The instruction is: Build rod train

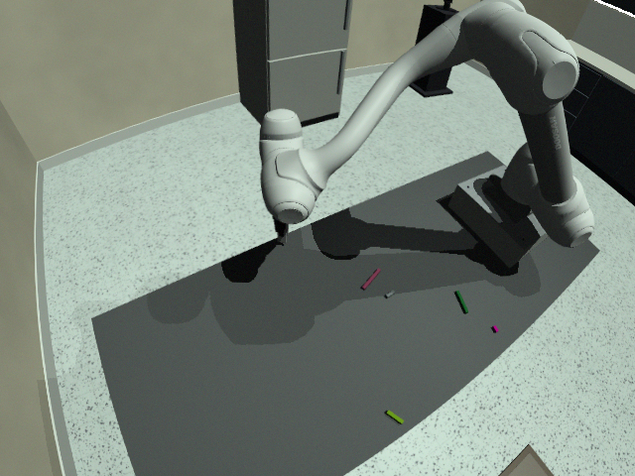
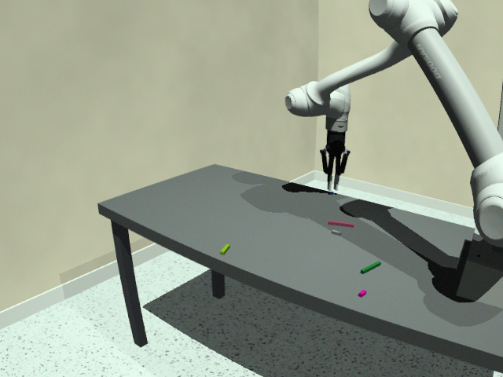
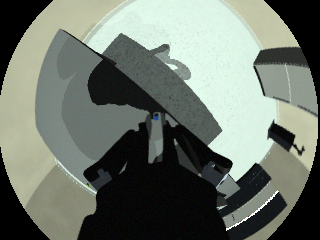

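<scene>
My gripper [image 1: 282, 240] [image 2: 332, 188] points down at the table's far edge, its fingers a narrow gap apart. The small blue rod [image 2: 332, 192] [image 3: 156, 117] shows just below the fingertips and looks ungripped; I cannot make it out in the top view. The pink rod [image 1: 370, 279] [image 2: 340, 224] lies flat near the grey rod [image 1: 389, 294] [image 2: 335, 232], with a gap between them. The lime rod [image 1: 394, 416] [image 2: 225, 249] lies alone near the front edge. No rods form a train.
The green rod [image 1: 461, 301] [image 2: 370, 267] and the magenta rod [image 1: 494, 328] [image 2: 362, 293] lie apart, on the robot base's side of the dark grey table [image 1: 246, 405] [image 2: 182, 210]. The arm's base [image 1: 492, 220] stands at one end. Arm shadows cross the tabletop.
</scene>
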